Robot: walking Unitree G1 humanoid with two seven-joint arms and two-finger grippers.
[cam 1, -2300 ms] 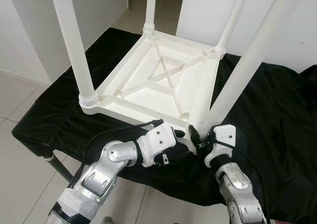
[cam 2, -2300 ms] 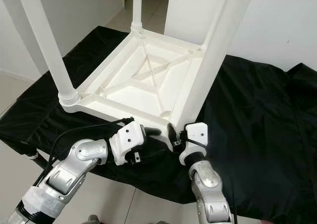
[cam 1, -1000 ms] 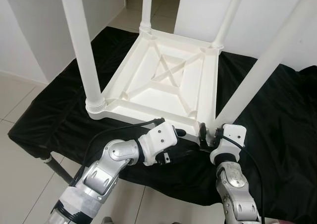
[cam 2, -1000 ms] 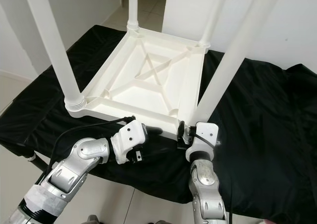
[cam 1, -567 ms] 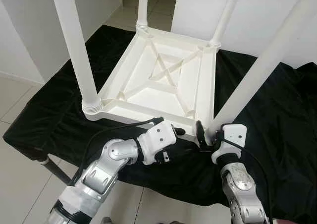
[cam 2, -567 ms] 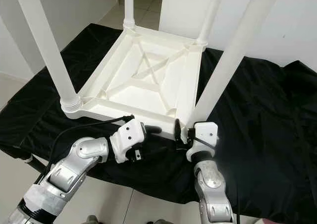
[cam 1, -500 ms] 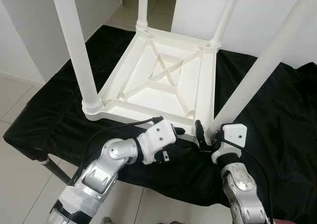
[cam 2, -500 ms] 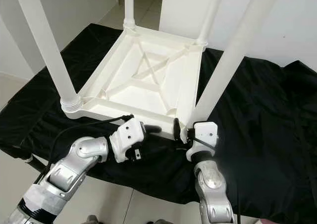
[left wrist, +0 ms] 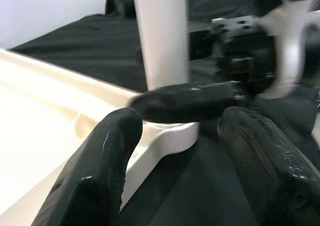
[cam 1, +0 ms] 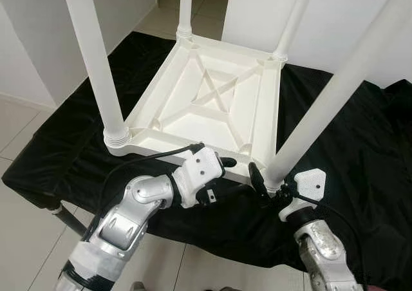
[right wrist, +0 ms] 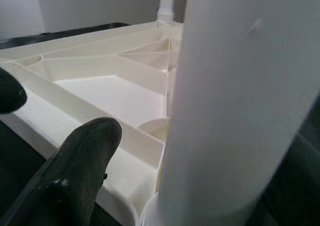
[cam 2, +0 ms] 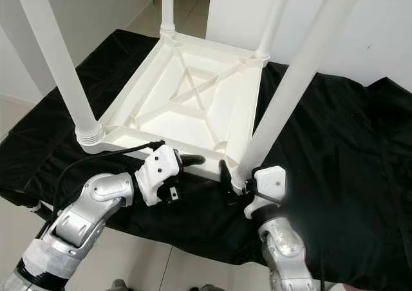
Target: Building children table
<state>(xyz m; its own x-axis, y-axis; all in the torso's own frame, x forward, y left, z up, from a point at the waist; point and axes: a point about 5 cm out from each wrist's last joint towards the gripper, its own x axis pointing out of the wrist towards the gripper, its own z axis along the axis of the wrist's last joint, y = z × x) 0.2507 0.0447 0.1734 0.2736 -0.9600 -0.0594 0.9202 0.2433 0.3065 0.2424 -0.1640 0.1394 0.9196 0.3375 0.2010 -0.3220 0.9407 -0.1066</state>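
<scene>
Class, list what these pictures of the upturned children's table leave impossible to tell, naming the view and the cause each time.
- Tops of the four legs: cut off by the upper edge, both eye views.
- Near-right leg's seating in its socket: hidden by the right gripper.
- Left gripper contact with the table rim: blurred in the left wrist view.
- Support under the black cloth: covered.

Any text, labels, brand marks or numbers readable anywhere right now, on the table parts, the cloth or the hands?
None: there is no readable text.
White table: plain ribbed underside, no markings.
Black cloth: plain.
Left hand and right hand: housings show no legible marks.
</scene>
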